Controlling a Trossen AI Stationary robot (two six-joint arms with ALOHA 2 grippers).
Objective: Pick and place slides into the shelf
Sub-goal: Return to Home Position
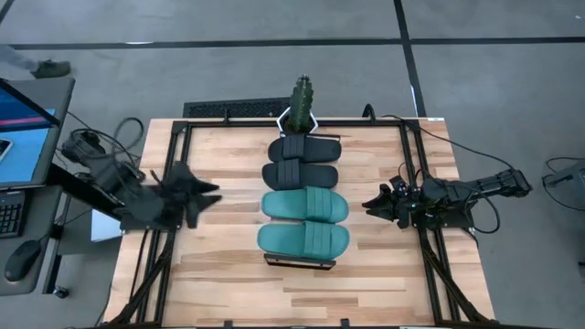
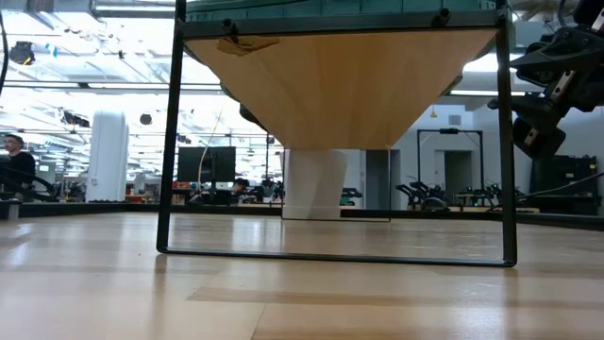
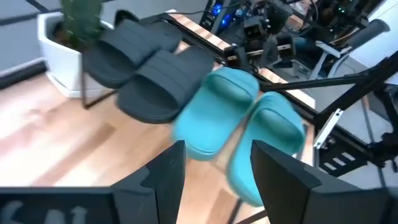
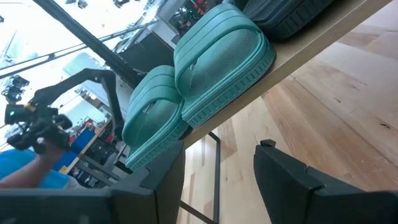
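Observation:
Four slides lie side by side on the shelf [image 1: 298, 262] in the middle of the table: two black slides [image 1: 305, 149] [image 1: 302, 173] toward the far edge, two teal slides [image 1: 305, 205] [image 1: 303, 239] toward the near edge. They rest on their soles on the raised plank; the low view shows its pale underside [image 2: 340, 85] on a thin dark frame. My left gripper [image 1: 212, 195] hovers open left of the row, my right gripper [image 1: 370, 205] open right of it. Both wrist views face the teal slides [image 3: 214, 115] [image 4: 217, 62] between open fingers.
A small potted plant in a white pot [image 1: 300, 105] stands at the shelf's far end. Dark rails of the arm frame [image 1: 164, 219] [image 1: 422, 228] run along both table sides. Bare tabletop [image 1: 228, 265] lies between each gripper and the shelf. A desk with a monitor [image 1: 23, 128] stands to the left.

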